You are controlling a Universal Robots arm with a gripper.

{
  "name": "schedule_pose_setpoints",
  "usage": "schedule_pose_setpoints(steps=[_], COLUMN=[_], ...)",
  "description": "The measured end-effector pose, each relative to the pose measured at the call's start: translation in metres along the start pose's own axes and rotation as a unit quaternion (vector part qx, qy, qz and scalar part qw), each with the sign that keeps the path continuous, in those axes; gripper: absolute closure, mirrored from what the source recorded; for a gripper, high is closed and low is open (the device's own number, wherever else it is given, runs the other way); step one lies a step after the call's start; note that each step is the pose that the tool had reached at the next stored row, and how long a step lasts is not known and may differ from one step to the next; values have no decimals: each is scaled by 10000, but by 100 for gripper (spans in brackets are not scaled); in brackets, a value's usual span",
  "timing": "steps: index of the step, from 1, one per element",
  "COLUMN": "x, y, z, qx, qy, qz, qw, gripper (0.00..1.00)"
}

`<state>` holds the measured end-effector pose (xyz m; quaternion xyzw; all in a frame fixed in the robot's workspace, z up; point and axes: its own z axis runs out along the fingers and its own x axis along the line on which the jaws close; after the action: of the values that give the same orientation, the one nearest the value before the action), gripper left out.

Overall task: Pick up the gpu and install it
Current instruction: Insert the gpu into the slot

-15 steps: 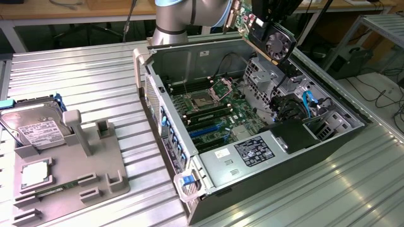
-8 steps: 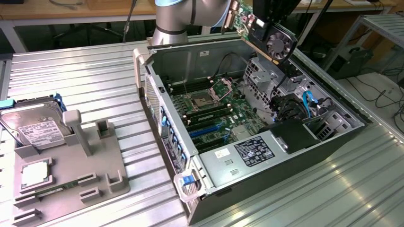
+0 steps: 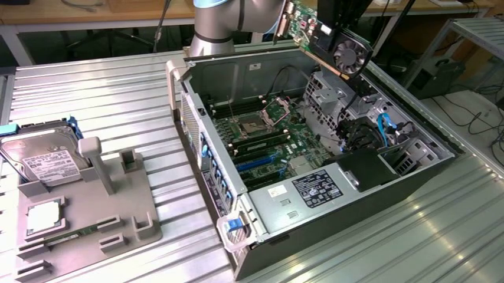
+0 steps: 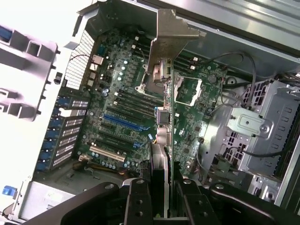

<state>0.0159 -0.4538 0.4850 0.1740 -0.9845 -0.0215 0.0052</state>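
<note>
The gpu (image 3: 334,36) hangs in the air above the far rim of the open computer case (image 3: 315,177), clear of the motherboard (image 3: 264,138) and of the desk (image 3: 102,94). Claw (image 4: 161,199) is clamped on the card's upper edge; in the wrist view the two fingers (image 4: 137,201) press either side of the thin board, with the silver end bracket (image 4: 171,40) at the card's far end.

Orientation: card held on edge, flat faces roughly vertical. Fan (image 3: 349,54) face turned toward the exterior camera. Long axis slopes from upper left to lower right in the exterior view. In the wrist view the long axis runs away from the claw over the CPU socket (image 4: 187,91), bracket end toward the rear wall of the case. Gold contact edge appears to face down toward the board.

Risks, as judged:
- card sits over the socket and memory area, not over the blue expansion slot (image 4: 124,123); lowering here would strike the wrong parts
- long axis looks skewed against the slot line; the connector could jam or scrape
- bracket could catch the case rim or rear slot frame
- loose cables (image 4: 234,61) near the drive cage (image 4: 255,126) could snag the card
- grip on a thin edge; a side load could twist the card in the claw
</note>
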Motion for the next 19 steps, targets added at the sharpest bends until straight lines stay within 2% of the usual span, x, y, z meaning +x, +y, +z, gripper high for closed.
schedule_pose_setpoints(steps=[5,11,19], x=[0,1,1], y=[-1,-1,-1], z=[1,1,2], qx=[2,4,6], qy=[8,18,34], qz=[-243,-535,-1006], qw=[9997,9986,9949], gripper=[73,73,73])
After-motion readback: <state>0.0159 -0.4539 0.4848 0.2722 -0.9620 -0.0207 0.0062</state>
